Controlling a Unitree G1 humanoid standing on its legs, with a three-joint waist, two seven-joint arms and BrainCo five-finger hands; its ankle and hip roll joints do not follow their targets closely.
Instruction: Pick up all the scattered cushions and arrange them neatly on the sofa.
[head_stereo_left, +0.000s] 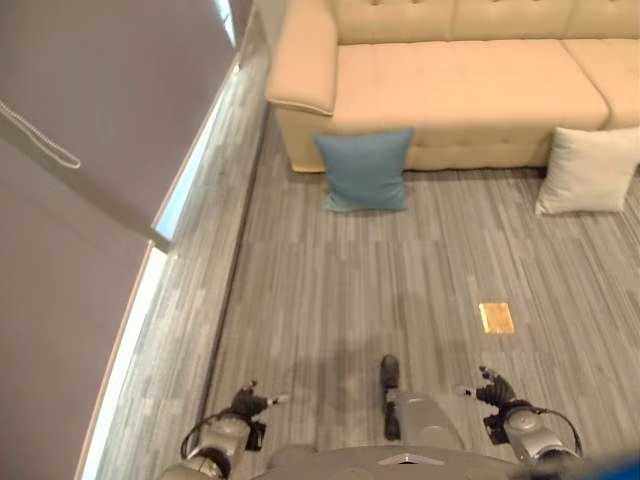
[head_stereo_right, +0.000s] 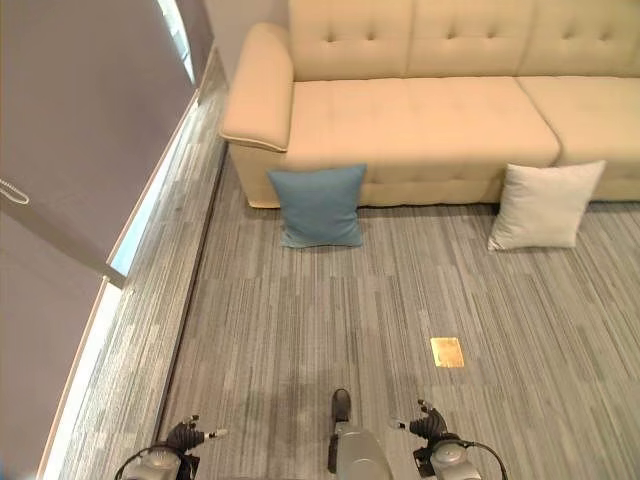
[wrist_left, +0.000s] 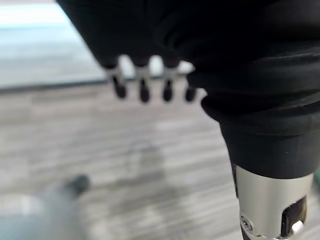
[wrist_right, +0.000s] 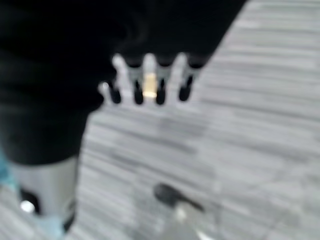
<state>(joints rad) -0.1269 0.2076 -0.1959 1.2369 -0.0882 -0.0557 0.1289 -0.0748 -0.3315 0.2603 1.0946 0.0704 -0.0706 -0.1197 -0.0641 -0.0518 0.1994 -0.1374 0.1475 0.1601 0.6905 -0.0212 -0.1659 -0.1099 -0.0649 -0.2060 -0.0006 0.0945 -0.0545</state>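
2 cushions sit on the grey striped floor (head_stereo_right: 300, 330), both leaning against the front of the cream sofa (head_stereo_right: 420, 110): the blue cushion (head_stereo_right: 320, 206) at about 12 o'clock from the robot, the white cushion (head_stereo_right: 545, 205) at about 2 o'clock, well apart from each other. The sofa seat carries no cushion, and a small gold floor plate (head_stereo_right: 447, 352) lies at 1 o'clock nearer the robot. The left hand (wrist_left: 145, 85) and the right hand (wrist_right: 150, 82) hang low at the near edge with relaxed, straight fingers, holding nothing.

We see two cushions on the floor (head_stereo_right: 330, 330) against the sofa (head_stereo_right: 420, 110) front: one cushion (head_stereo_right: 320, 206) left, the other cushion (head_stereo_right: 545, 205) right, well apart.
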